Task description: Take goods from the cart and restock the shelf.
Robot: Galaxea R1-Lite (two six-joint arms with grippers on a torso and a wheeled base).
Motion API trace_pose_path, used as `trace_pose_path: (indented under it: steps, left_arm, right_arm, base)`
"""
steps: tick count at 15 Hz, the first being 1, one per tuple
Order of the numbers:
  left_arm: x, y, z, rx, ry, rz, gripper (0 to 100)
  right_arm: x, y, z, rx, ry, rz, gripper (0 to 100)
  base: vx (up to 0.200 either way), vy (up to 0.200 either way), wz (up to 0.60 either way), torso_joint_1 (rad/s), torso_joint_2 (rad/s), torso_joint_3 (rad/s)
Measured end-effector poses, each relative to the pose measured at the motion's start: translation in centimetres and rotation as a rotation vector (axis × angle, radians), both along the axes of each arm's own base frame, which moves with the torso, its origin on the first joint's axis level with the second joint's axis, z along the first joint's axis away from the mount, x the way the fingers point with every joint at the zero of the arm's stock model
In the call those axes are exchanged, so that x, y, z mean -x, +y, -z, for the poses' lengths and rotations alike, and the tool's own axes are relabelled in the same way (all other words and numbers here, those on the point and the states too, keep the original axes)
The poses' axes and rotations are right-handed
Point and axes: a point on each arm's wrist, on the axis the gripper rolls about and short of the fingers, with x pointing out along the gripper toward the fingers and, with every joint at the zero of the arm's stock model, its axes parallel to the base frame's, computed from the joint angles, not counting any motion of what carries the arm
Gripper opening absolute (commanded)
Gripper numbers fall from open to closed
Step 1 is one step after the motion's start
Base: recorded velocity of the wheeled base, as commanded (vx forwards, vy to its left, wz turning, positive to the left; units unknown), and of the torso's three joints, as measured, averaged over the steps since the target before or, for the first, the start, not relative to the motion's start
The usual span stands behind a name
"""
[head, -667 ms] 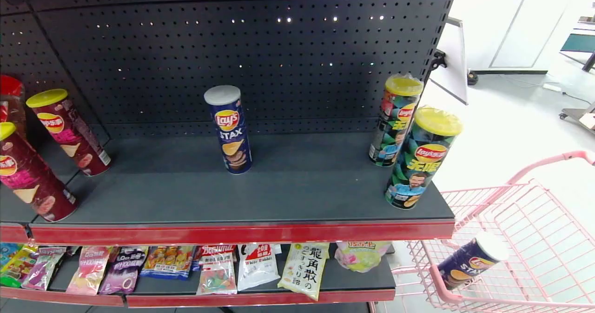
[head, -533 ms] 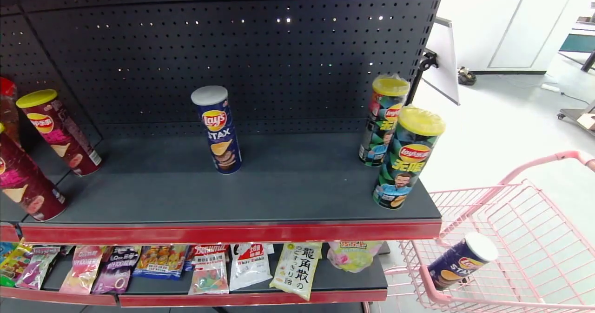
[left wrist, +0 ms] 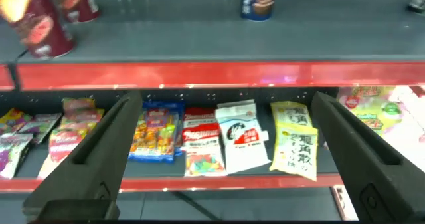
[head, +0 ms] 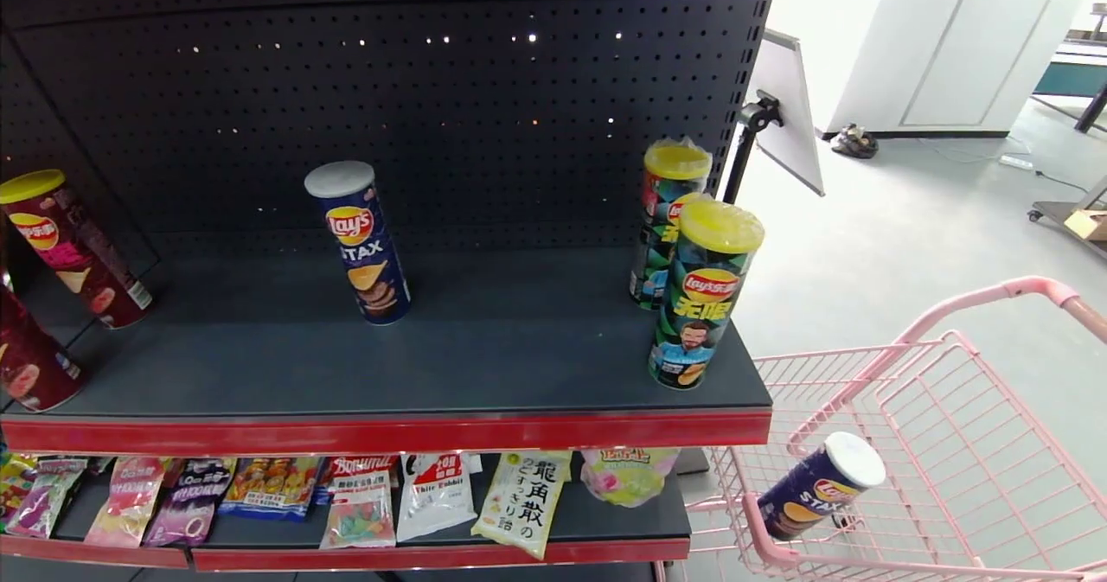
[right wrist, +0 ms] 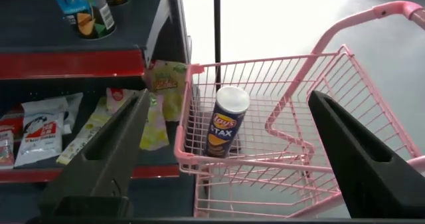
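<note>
Left end effector (left wrist: 226, 101): I am holding it spread wide with nothing between its fingers (left wrist: 93, 157). It is facing the Shelf's red front edge and the bags below it.
Right end effector (right wrist: 229, 96): I am holding this one wide open too, and it is gripping nothing. It is hovering above the Cart, well apart from the can inside.
Cart (head: 1029, 286) (right wrist: 392, 10): the pink wire basket is standing just beside the right end of the Shelf.
Blue can (head: 817, 487) (right wrist: 226, 121): it is leaning tilted in the Cart's corner on the Shelf's side, with its white lid uppermost.
Shelf (head: 519, 348) (left wrist: 199, 74) (right wrist: 66, 63): its dark upper board is carrying several cans, with a perforated panel rising behind them.
Second blue can (head: 359, 245) (left wrist: 257, 1): it is standing upright near the middle of the upper board, towards the back.
Green cans (head: 702, 297) (right wrist: 83, 11): two cans with yellow lids are standing at the right end, one near the front edge and one just behind it.
Maroon cans (head: 73, 249) (left wrist: 40, 21): two are standing at the left end, one behind the other.
Snack bags (head: 346, 500) (left wrist: 232, 134) (right wrist: 40, 127): they are lying in a row along the lower board.
</note>
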Motion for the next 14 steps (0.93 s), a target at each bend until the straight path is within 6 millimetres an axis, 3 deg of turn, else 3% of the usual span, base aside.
trace_pose_path:
  steps: [4,14]
  left_arm:
    - [0.00,0.00,0.00,0.000,0.000,0.000,100]
    - [0.00,0.00,0.00,0.000,0.000,0.000,100]
  right_arm:
    - [0.00,0.00,-0.02,0.000,-0.001,0.000,100]
    - [0.00,0.00,-0.01,-0.001,-0.001,0.001,100]
  base:
    - [0.000,0.000,-0.60,0.001,0.00,0.002]
    - [0.000,0.000,0.00,0.000,0.00,0.000]
